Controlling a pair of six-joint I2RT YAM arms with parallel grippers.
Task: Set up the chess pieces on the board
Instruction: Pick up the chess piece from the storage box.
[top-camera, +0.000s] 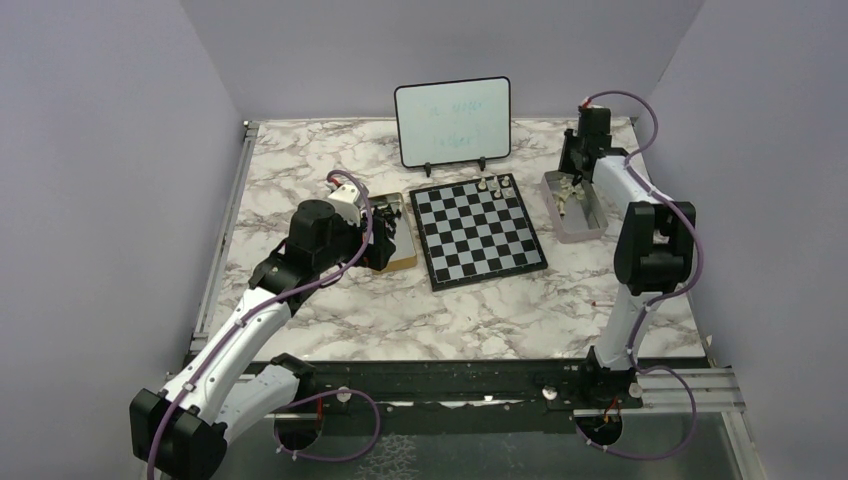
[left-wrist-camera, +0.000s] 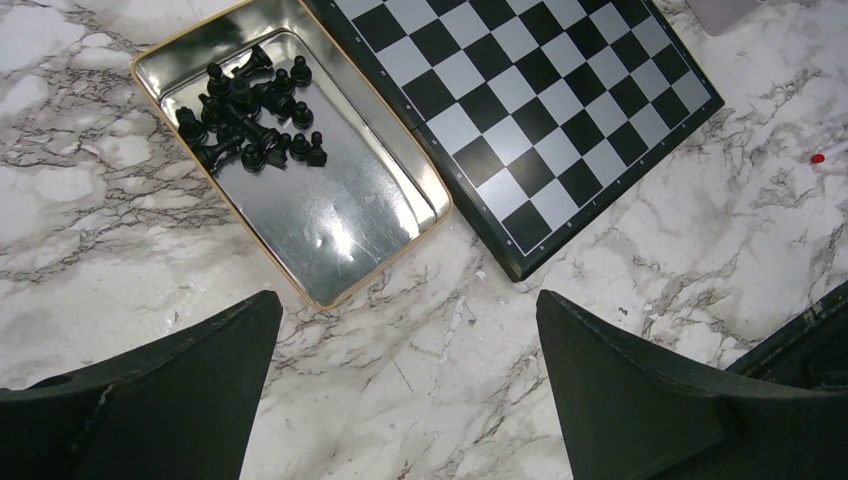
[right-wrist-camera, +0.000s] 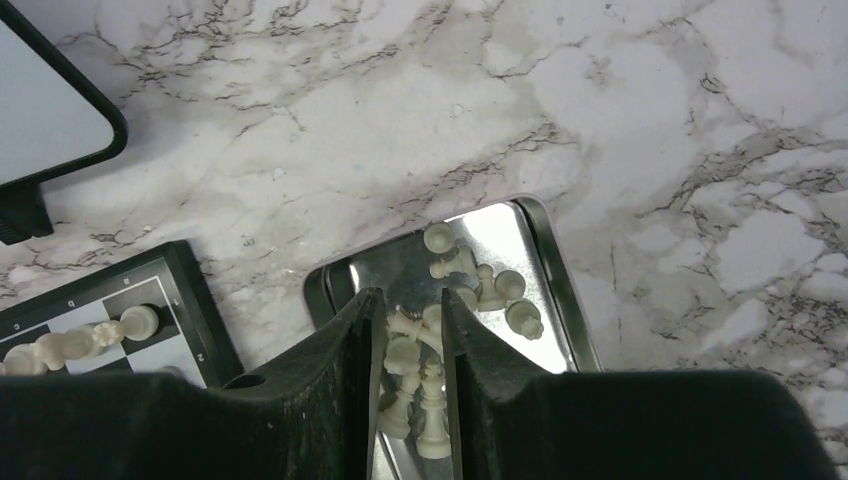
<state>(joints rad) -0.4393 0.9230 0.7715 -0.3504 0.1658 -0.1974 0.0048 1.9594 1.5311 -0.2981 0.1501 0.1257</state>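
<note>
Above chess pieces (right-wrist-camera: 505, 290), right claw (right-wrist-camera: 408, 302) narrowly parted, left claw (left-wrist-camera: 408, 302) wide

Board (top-camera: 478, 240) betw. L tin (left-wrist-camera: 330, 210) & R tin (top-camera: 585, 230); whiteboard (top-camera: 452, 122) behind.

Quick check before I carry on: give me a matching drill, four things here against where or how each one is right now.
1. black pieces
2. left pincer
3. right pincer
4. whiteboard

A. upright behind the board
B. narrowed over pale pieces in the silver tin
C. heaped in the gold-rimmed tin
D. wide open above bare marble table

Pairs: 1-C, 2-D, 3-B, 4-A
</note>
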